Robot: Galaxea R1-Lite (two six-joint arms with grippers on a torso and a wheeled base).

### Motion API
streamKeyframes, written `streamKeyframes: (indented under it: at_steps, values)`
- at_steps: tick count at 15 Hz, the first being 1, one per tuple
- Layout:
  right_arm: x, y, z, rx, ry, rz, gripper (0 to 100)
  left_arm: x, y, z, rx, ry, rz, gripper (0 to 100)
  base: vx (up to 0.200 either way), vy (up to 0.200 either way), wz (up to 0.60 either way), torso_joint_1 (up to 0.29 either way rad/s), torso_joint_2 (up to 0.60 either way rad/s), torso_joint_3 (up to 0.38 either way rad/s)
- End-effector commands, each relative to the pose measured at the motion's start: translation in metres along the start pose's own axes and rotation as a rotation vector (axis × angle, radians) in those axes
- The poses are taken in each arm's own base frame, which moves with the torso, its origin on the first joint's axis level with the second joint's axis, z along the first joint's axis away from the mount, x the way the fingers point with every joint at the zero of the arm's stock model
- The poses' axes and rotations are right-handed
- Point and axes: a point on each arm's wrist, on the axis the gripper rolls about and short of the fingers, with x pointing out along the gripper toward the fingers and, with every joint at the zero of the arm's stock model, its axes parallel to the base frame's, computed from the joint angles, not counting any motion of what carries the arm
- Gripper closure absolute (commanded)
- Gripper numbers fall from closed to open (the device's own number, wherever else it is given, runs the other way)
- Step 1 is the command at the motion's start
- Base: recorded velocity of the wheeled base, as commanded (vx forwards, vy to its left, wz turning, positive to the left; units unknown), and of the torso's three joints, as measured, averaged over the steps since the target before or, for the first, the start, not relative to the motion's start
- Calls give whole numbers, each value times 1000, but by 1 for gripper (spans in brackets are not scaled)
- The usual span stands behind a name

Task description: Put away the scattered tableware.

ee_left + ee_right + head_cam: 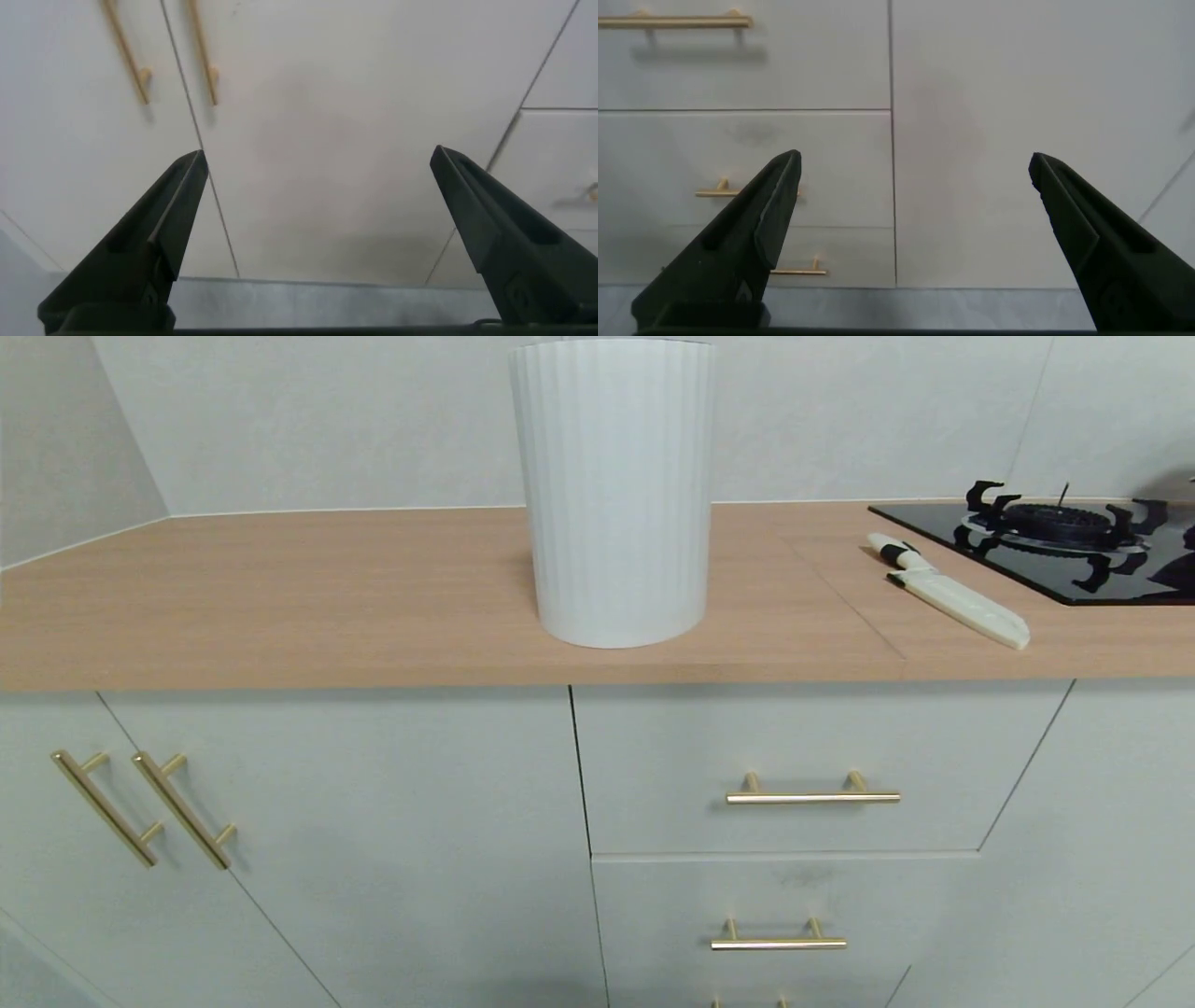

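- On countertop (pixel 280 597), between ribbed white container (pixel 616 495) and stove (pixel 1055 546): knife (pixel 948 590), lying flat.
- Facing cabinet doors (pixel 308 84): left gripper (pixel 318 152), fingers spread wide.
- Facing drawers (pixel 738 149): right gripper (pixel 914 156), fingers equally spread.

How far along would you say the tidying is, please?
Nothing looks done: the knife lies on the counter by the stove, outside the holder. Nothing is in hand: the left gripper and right gripper face the cabinets, jaws open and empty. Left: likely the knife into the holder.
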Motion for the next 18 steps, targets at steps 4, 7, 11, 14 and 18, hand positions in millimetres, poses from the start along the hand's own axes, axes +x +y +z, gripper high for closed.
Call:
streamKeyframes:
  at_steps: [4, 7, 11, 14, 18]
  values:
    - [0, 0, 0, -2, 1, 1, 0, 0, 0, 0, -1, 0, 2, 0, 0, 0, 0, 0, 0, 0]
    - [0, 0, 0, 0, 1, 1, 0, 0, 0, 0, -1, 0, 1, 0, 0, 0, 0, 6, -153, -148]
    - [0, 0, 0, -2, 1, 1, 0, 0, 0, 0, -1, 0, 2, 0, 0, 0, 0, 51, -349, -337]
    - [0, 0, 0, 0, 3, 1, 0, 0, 0, 0, -1, 0, 2, 0, 0, 0, 0, 119, -487, -341]
    - [0, 0, 0, 0, 3, 1, 0, 0, 0, 0, -1, 0, 2, 0, 0, 0, 0, 146, -469, -325]
